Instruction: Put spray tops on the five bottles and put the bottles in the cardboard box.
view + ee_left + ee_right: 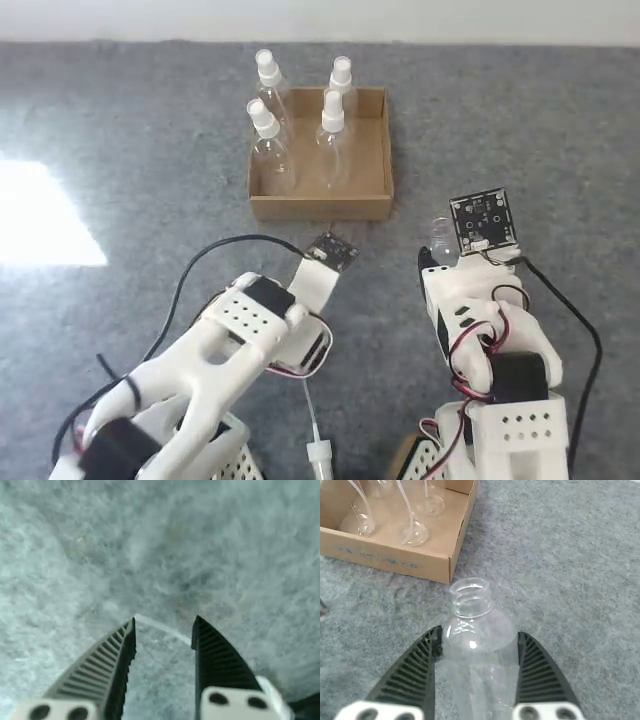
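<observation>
**High view:** A cardboard box (pixel 320 208) is seen at the far side of the grey table (pixel 120 120), with four capped bottles (pixel 270 140) stood upright inside it. A loose spray top (pixel 318 457) is laid at the table's near edge, between the left arm (pixel 240 330) and the right arm (pixel 500 345); its tube (pixel 309 400) is pointed away toward the left arm's front end. An uncapped bottle (pixel 440 236) is glimpsed just ahead of the right arm, near the box's front right corner but apart from it.

**Left wrist view:** The left gripper (pixel 164 630) is held low over the table with its fingers spread. Nothing is gripped, though the tube is seen lying across the gap at the fingertips.

**Right wrist view:** The right gripper (pixel 479 632) is closed against both sides of the uncapped bottle, whose open neck is turned toward the box. The box itself is seen near, not touched.
</observation>
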Tool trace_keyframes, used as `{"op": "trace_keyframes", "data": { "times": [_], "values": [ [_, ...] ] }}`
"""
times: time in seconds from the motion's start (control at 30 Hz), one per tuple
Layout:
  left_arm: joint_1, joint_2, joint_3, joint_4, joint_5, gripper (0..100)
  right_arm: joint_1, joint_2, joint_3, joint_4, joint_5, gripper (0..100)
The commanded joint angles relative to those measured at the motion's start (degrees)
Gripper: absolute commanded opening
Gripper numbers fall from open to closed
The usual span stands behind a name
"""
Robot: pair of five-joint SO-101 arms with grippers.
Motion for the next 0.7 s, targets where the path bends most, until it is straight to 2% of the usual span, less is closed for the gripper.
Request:
{"op": "trace_keyframes", "data": {
  "times": [0.0,0.1,0.4,0.67],
  "values": [
    [0.53,0.88,-2.86,-2.81,2.9,8,0.57,-1.36,-0.7,-1.45,-0.44,3.3],
    [0.53,0.97,-3.03,-2.9,2.9,1,0.57,-1.45,-0.7,-1.36,-0.44,3.3],
    [-0.35,0.7,-3.82,-2.55,3.08,1,0.57,-1.45,-0.7,-1.27,-0.44,3.3],
    [-17.32,0.7,-12.62,-2.46,2.73,1,0.57,-1.54,-0.7,-1.27,-0.44,3.3]
  ]
}}
